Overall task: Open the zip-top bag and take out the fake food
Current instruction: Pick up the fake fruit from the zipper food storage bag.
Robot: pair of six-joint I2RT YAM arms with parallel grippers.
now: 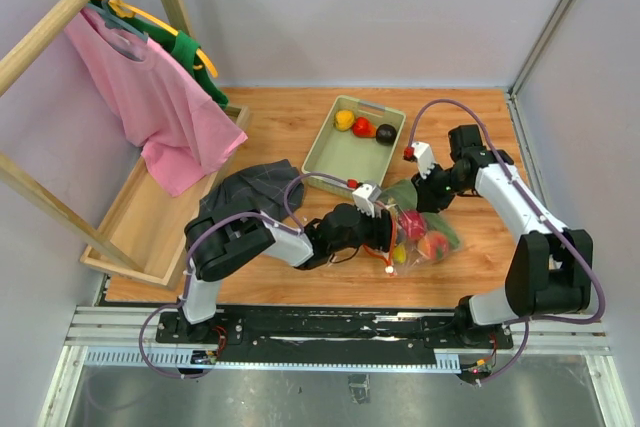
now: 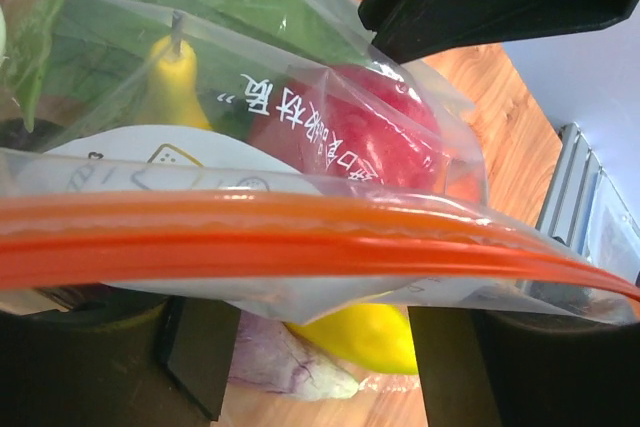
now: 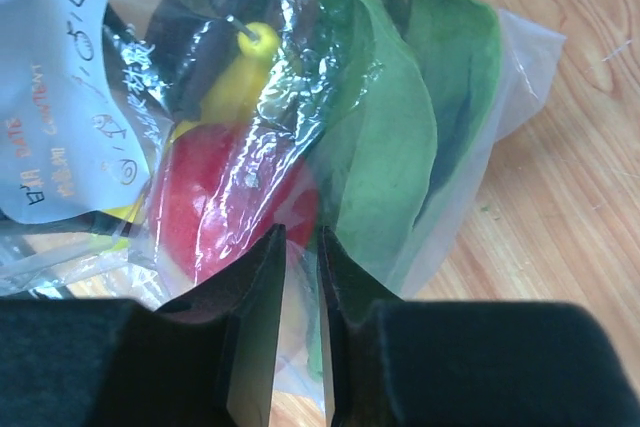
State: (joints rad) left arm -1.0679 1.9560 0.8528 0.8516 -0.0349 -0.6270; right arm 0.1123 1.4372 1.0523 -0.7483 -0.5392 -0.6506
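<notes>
The zip-top bag (image 1: 432,245) lies on the wooden table between my two grippers. Its orange-red zip strip (image 2: 300,239) runs across the left wrist view. My left gripper (image 1: 388,237) is at the bag's left end, and its black fingers (image 2: 195,357) stand wide apart under the strip, open. My right gripper (image 3: 301,247) is opening slightly at a fold of the clear plastic at the bag's far side (image 1: 424,202). Inside the bag, fake food shows: a red round fruit (image 3: 220,197), a yellow piece (image 3: 235,77) and a green leafy piece (image 3: 400,147).
A pale green tray (image 1: 330,152) behind the bag holds a yellow pepper (image 1: 344,119), a red piece (image 1: 362,127) and a dark one (image 1: 386,133). A dark cloth (image 1: 245,192) lies left of it. A wooden rack with a pink shirt (image 1: 150,107) stands far left.
</notes>
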